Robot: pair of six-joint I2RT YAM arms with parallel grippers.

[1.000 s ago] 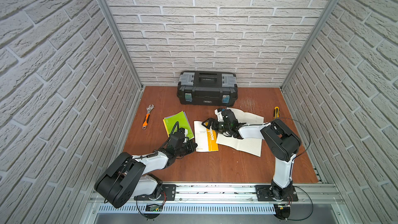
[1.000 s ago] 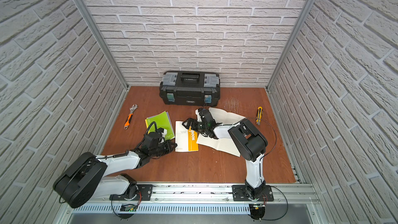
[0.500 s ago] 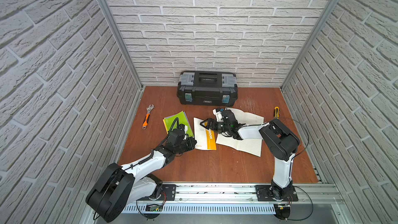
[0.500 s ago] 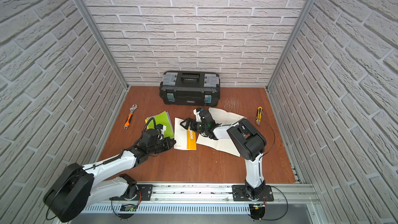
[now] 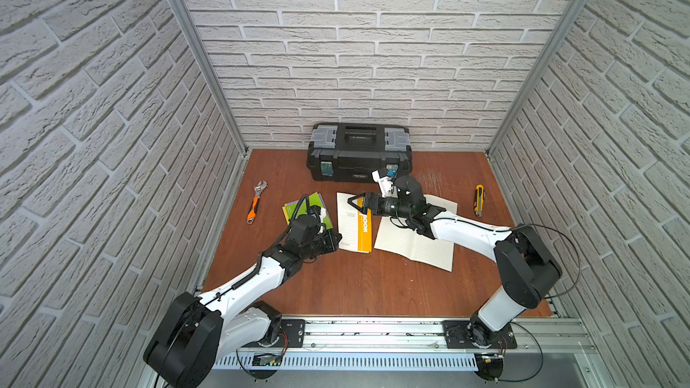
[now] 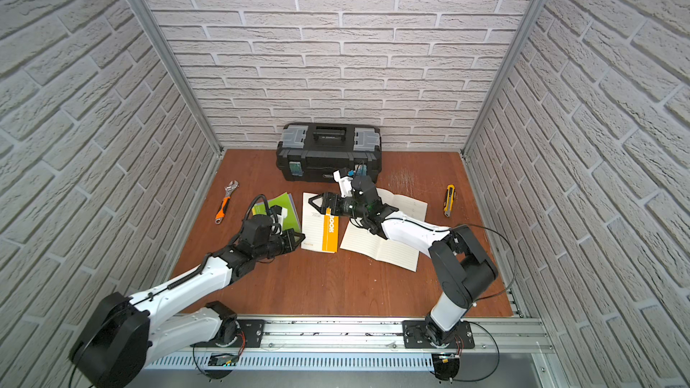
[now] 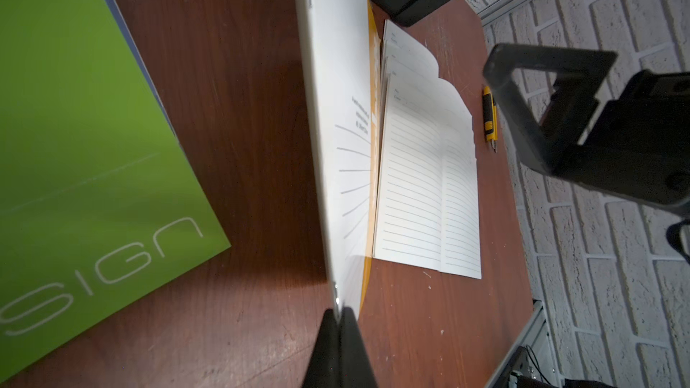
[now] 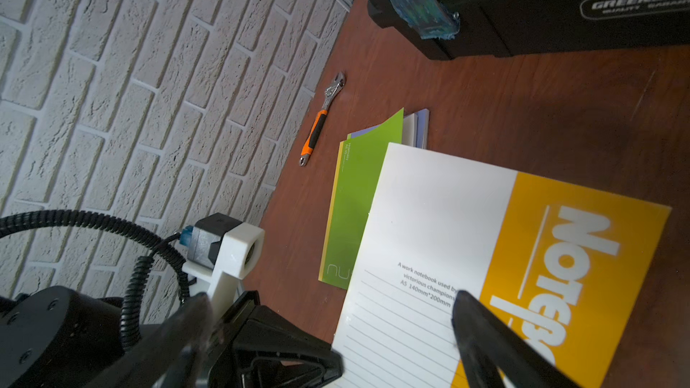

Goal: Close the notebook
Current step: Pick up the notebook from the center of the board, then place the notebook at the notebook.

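Note:
The notebook lies open in both top views, its lined pages (image 5: pixel 414 244) on the right; a separate, closed white and yellow notebook is on the left. My left gripper (image 5: pixel 338 237) is shut on the near left corner of that closed notebook. In the left wrist view the closed notebook is seen almost edge-on, raised off the table, with the jaws of my left gripper (image 7: pixel 339 317) pinching its edge. My right gripper (image 5: pixel 353 201) hovers open over the far part of the closed notebook, its fingers (image 8: pixel 470 315) spread and holding nothing.
A green notebook (image 5: pixel 310 207) lies just left of the white and yellow notebook, under my left wrist. An orange-handled wrench (image 5: pixel 255 201) is further left. A black toolbox (image 5: pixel 358 154) stands at the back wall. A yellow utility knife (image 5: pixel 479 199) lies at the right.
My left arm has stretched forward, and its shut gripper has moved away from the front edge, staying at the white and yellow notebook's corner. The right gripper has shifted slightly toward the back.

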